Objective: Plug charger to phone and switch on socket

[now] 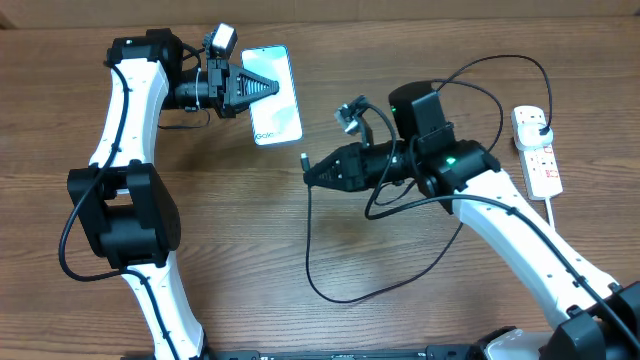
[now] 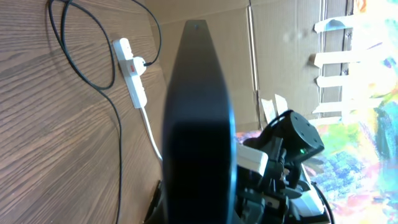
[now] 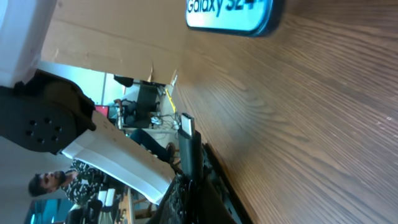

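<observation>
The phone (image 1: pixel 281 118), its blue-teal screen up, is at the top centre of the wooden table. My left gripper (image 1: pixel 262 88) is shut on its upper part. In the left wrist view the phone (image 2: pixel 199 112) shows edge-on as a dark slab between the jaws. My right gripper (image 1: pixel 314 172) is shut on the charger's connector end (image 1: pixel 304 160), a short way right of and below the phone's bottom edge. In the right wrist view the tip (image 3: pixel 186 126) points towards the phone (image 3: pixel 230 14). The black cable (image 1: pixel 320 285) loops across the table to a white plug (image 1: pixel 540 122) in the white socket strip (image 1: pixel 541 160).
The socket strip lies at the far right with its thick white cord (image 1: pixel 556 215) running towards the front edge. It also shows in the left wrist view (image 2: pixel 132 73). The cable loop lies on the table in front of the right arm.
</observation>
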Available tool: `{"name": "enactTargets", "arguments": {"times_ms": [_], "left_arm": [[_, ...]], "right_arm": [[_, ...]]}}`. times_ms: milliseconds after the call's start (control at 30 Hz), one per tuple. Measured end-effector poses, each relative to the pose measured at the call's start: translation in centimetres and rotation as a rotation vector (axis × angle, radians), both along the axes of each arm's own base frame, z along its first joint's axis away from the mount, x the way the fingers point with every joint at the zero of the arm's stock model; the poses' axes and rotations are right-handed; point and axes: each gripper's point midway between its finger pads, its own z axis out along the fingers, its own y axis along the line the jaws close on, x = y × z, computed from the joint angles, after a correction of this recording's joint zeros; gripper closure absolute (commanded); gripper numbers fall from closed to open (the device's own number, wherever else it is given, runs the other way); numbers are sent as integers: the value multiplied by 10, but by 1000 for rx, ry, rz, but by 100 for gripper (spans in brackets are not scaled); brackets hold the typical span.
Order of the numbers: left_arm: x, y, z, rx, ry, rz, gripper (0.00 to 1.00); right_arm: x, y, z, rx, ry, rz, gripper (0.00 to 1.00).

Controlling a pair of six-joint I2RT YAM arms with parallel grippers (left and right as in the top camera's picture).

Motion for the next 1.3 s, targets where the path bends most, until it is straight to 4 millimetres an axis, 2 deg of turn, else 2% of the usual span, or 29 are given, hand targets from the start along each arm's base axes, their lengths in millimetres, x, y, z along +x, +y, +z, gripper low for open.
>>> {"name": "enactTargets", "arguments": {"times_ms": [267,700,933,1300], "left_arm": [[-2,-7,1,-8,68,-11,96],[-12,-38,1,-6,43,-86,96],[-13,-40,0,-5,41,-91,96],[-13,-40,0,-5,41,-91,96]], "right_arm": [[-1,17,3,-5,0,-27,96],[7,17,-1,-21,23,-84,96],[2,13,-19,-46,61,-89,96],[6,15,-15,-25,28,-88,96]]}}
